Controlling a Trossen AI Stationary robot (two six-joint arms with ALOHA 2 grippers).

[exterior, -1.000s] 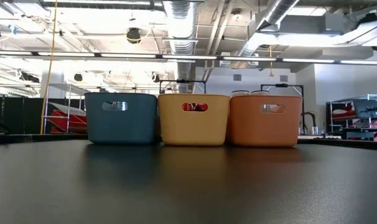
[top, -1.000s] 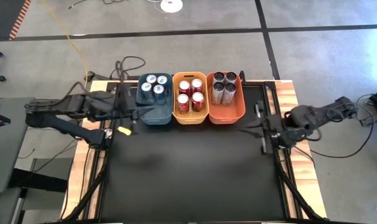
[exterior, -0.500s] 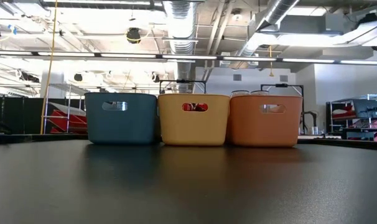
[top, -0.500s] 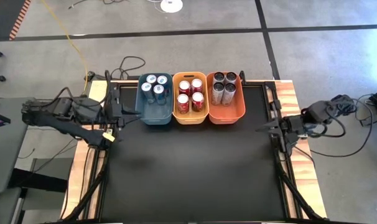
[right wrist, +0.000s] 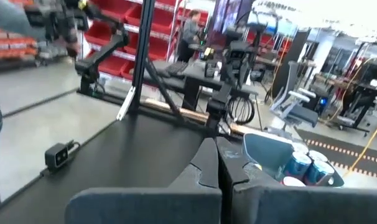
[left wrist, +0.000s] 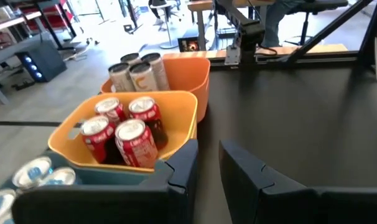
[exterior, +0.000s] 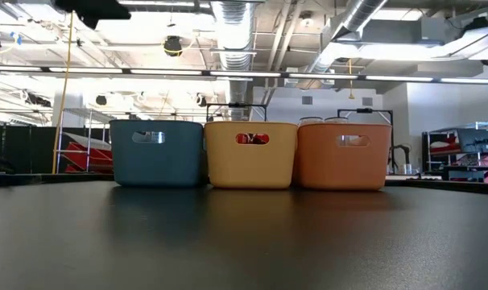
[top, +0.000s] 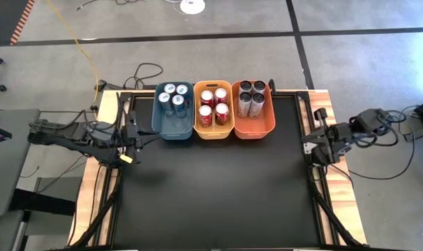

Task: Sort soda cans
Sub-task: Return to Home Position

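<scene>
Seemingly all but finished: twelve soda cans stand sorted by colour in three bins lined up touching, side by side, along the far edge of the black surface point(top: 211, 188). Four blue cans point(top: 173, 96) fill the blue bin point(top: 174, 132), four red cans point(top: 213, 106) fill the yellow bin point(top: 213, 134) in the middle, and four grey cans point(top: 251, 95) fill the orange bin point(top: 253, 131). No can shows on the open surface in either the high view or the low view, so nothing appears left to sort.

Both arms lie out at the sides, the right one well apart from the bins, the left one's fingertips close to the blue bin. The left gripper point(left wrist: 208, 149) sits over the left edge of the surface, level with the blue bin, its fingers parted by a narrow gap and holding nothing. The right gripper point(right wrist: 216, 146) sits at the right edge, its fingers pressed together and empty. What remains, by the look of it, is only for the arms to settle into their rest pose.

As for writing, the red cans carry white script on their sides (too small and curved away in the left wrist view to read with confidence), one grey can shows a small orange mark, and the blue cans offer mostly their silver tops. The bins bear no visible lettering.
</scene>
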